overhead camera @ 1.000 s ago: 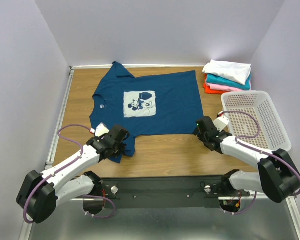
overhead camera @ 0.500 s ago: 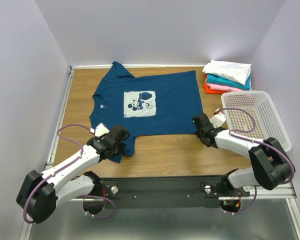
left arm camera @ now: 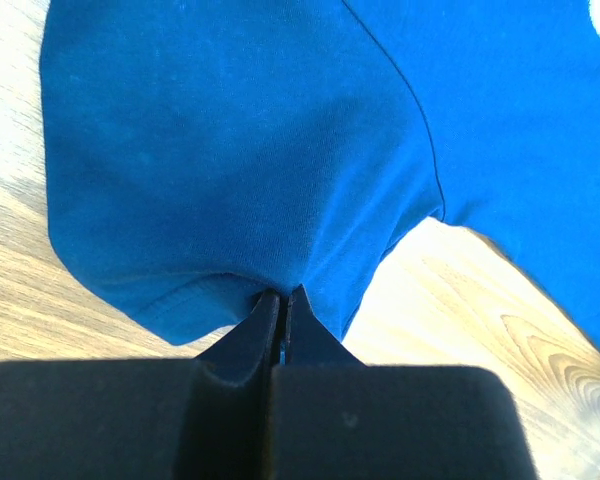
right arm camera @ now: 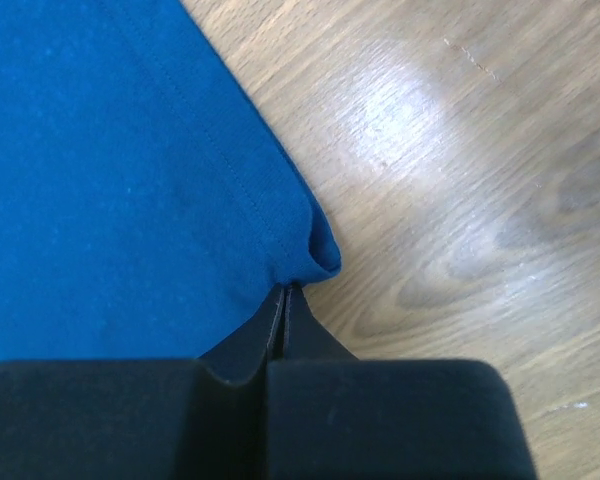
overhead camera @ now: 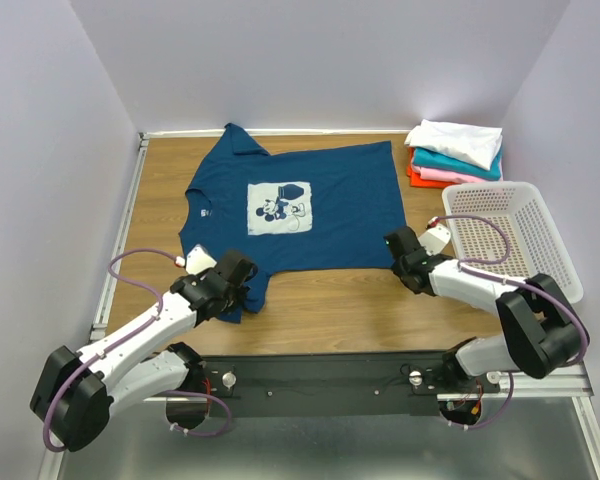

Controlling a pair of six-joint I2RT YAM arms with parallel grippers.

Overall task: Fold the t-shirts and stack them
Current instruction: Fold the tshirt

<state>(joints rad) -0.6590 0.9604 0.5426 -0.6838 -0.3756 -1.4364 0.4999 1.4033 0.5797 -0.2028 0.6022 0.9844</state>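
A navy t-shirt [overhead camera: 310,210] with a white mouse print lies spread flat on the wooden table. My left gripper [overhead camera: 242,288] is shut on the shirt's near left sleeve [left arm camera: 230,200], whose cloth bunches at the fingertips. My right gripper [overhead camera: 397,252] is shut on the shirt's near right hem corner [right arm camera: 300,250], which curls up at the pinch. A stack of folded t-shirts [overhead camera: 455,152], white on top of teal, pink and orange-red, sits at the back right corner.
A white perforated basket [overhead camera: 510,240] stands on the right, just beside my right arm. Purple walls close in the table on three sides. A metal rail [overhead camera: 120,230] runs along the left edge.
The right gripper moved slightly left onto the shirt's near right corner and closed on it. The left gripper stayed shut on the sleeve, shifting very slightly.
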